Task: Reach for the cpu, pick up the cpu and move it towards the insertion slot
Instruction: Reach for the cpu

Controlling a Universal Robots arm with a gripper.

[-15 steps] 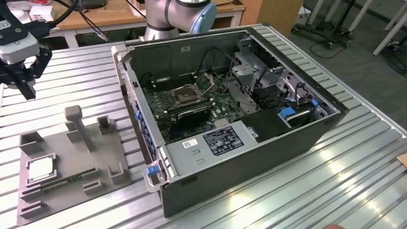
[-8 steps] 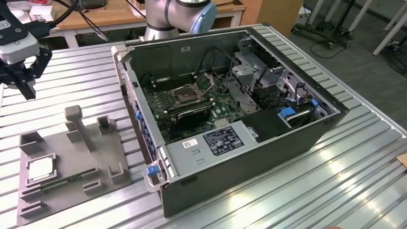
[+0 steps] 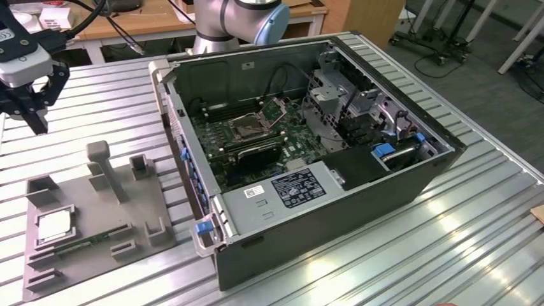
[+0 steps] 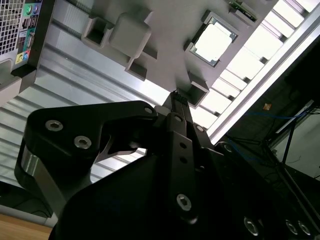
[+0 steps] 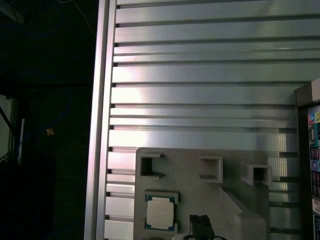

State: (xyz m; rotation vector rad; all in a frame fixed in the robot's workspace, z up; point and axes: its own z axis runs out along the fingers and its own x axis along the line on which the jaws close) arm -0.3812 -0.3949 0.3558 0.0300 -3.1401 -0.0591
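Note:
The cpu [image 3: 53, 224], a pale silvery square chip, lies flat in a pocket of the grey holder plate [image 3: 127, 210] at the exterior view's left. It also appears in both wrist views [image 4: 215, 42] [image 5: 160, 212]. My gripper [image 3: 38, 126] hangs well above the slatted table, up and back from the holder, with its fingers together and nothing between them. Its tips show in both wrist views [image 4: 178, 97] [image 5: 201, 223], a short way from the cpu. The insertion slot [image 3: 249, 125], a shiny metal frame around a dark centre, sits on the motherboard inside the open computer case.
The open computer case [image 3: 340, 210] lies on its side in the middle of the slatted aluminium table [image 3: 476, 223]. Upright grey posts [image 3: 100, 159] rise from the holder plate. A green memory stick [image 3: 85, 241] lies in the holder near the cpu. The table edge [image 5: 100, 125] runs close to the holder.

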